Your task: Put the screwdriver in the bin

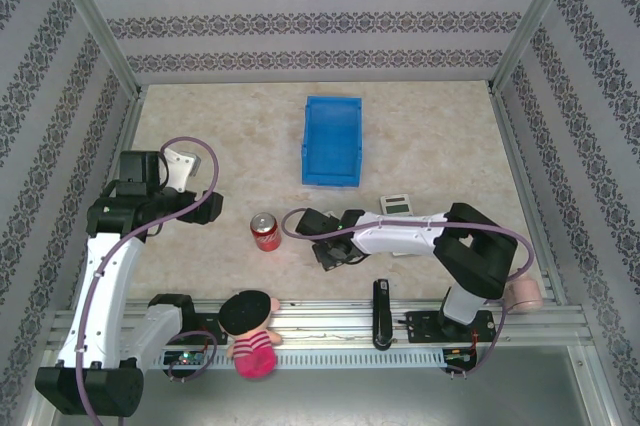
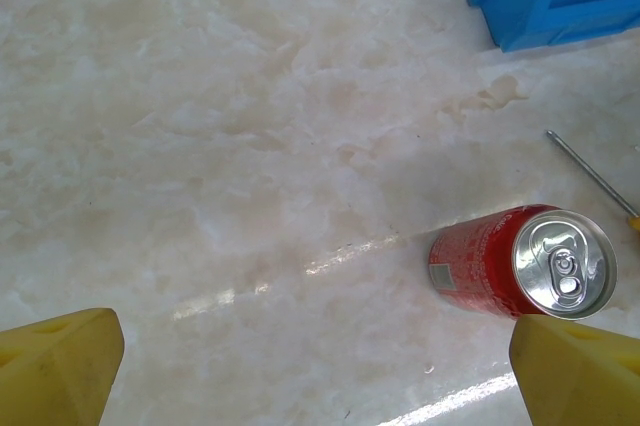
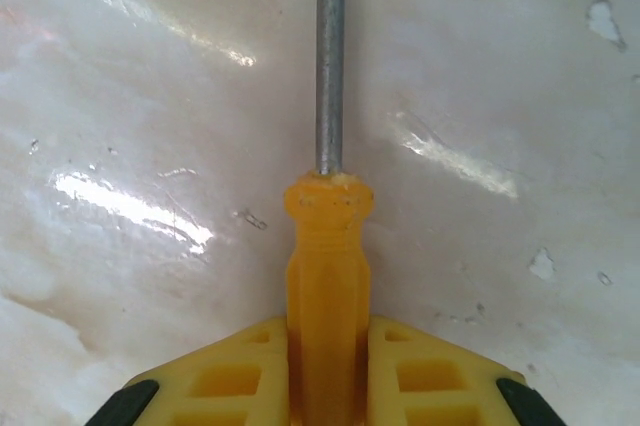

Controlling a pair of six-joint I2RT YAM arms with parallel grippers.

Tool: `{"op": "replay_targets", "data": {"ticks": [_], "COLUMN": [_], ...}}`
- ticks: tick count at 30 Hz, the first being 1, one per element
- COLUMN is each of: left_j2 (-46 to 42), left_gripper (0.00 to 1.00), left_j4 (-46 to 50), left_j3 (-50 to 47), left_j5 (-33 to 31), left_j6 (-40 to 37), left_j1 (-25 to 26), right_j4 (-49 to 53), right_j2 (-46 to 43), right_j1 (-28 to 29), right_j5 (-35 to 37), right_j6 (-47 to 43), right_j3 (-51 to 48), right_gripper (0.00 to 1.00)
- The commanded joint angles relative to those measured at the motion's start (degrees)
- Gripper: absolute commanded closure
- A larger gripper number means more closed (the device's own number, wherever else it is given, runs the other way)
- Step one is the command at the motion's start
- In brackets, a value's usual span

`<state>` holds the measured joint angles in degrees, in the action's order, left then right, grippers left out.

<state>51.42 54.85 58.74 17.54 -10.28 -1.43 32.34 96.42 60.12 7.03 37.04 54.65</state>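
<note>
Your right tool (image 3: 328, 356) pinches the screwdriver (image 3: 329, 236) by its handle; your left tool (image 2: 318, 371) is spread. A red can (image 1: 264, 232) stands to its left, the bin (image 1: 332, 141) beyond.

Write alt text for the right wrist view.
The yellow right gripper is shut on the orange-yellow handle of the screwdriver. Its thin silver shaft runs straight up to the top edge of the picture, against a pale, glossy marbled table.
</note>
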Motion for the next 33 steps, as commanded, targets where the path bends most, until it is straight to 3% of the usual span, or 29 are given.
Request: {"op": "replay_targets", "data": {"ticks": [1, 18, 33], "left_j2": [-0.5, -1.8, -0.6], "left_gripper": [0.01, 0.01, 0.01], "left_j4": [1.4, 5.7, 4.8], "left_j3": [2.1, 4.5, 5.2], "left_j5": [0.0, -0.5, 1.3], "left_j6": [-0.4, -4.8, -5.5], "left_j1": [1.0, 1.6, 2.1], "right_j4": [1.1, 6.4, 7.5], "right_j2": [-4.2, -16.1, -19.6], "right_j1": [-0.2, -1.7, -9.0], "right_j5": [1.7, -1.1, -4.1], "right_j6": [-0.9, -1.9, -2.9], "right_j3": [-0.8, 2.1, 6.7], "right_gripper": [0.82, 0.82, 0.81]}}
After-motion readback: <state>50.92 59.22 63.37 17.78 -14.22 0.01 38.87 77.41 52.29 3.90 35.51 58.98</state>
